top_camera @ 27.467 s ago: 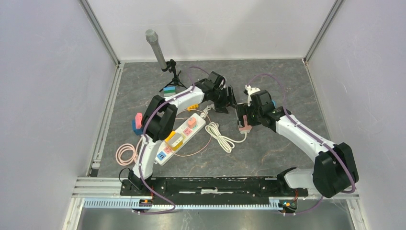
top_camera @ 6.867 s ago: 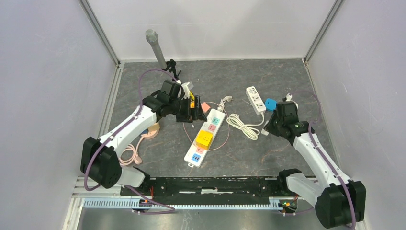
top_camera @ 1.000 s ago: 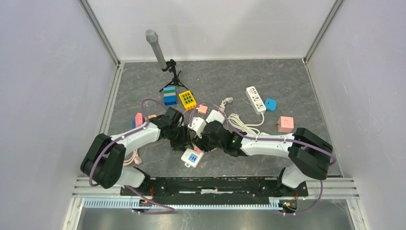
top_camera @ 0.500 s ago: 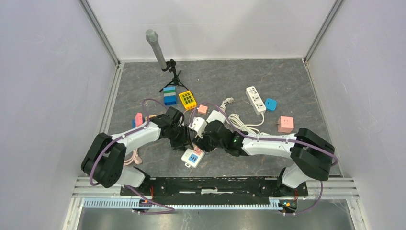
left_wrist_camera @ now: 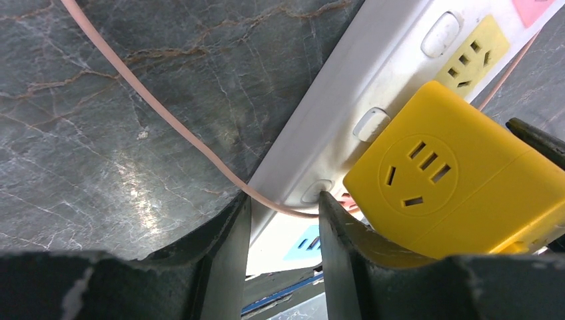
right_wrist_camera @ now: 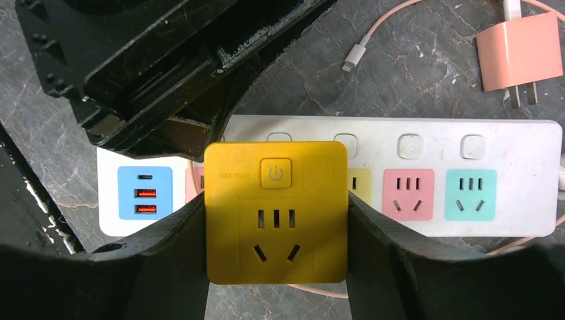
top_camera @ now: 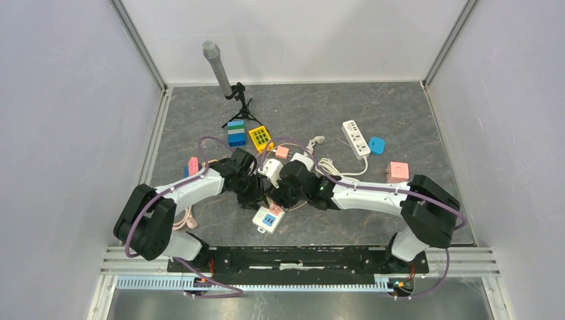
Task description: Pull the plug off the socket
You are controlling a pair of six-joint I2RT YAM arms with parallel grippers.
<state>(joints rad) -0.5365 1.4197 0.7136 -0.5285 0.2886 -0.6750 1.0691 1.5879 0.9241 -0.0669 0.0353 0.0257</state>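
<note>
A white power strip [right_wrist_camera: 506, 177] with blue, pink, yellow and teal sockets lies on the grey table; its blue end [top_camera: 268, 219] shows in the top view. A yellow cube plug [right_wrist_camera: 276, 200] sits over the strip's pink and yellow sockets. My right gripper [right_wrist_camera: 276, 230] is shut on the cube, one finger on each side. Whether its pins are still in the socket is hidden. My left gripper [left_wrist_camera: 283, 227] is closed on the strip's edge [left_wrist_camera: 346, 100] right beside the cube [left_wrist_camera: 453, 180], with a thin pink cable [left_wrist_camera: 133, 87] running between its fingers. Both grippers meet at mid-table [top_camera: 266, 192].
A pink charger [right_wrist_camera: 521, 50] lies just beyond the strip. A microphone on a tripod [top_camera: 216, 63], a blue-green block [top_camera: 235, 132], a yellow block [top_camera: 260, 138], a small white strip [top_camera: 354, 138], a blue piece [top_camera: 376, 145] and a pink cube [top_camera: 398, 171] lie farther back.
In the last second my right gripper has shifted slightly up the table and to the left with the yellow cube. The left arm has barely moved.
</note>
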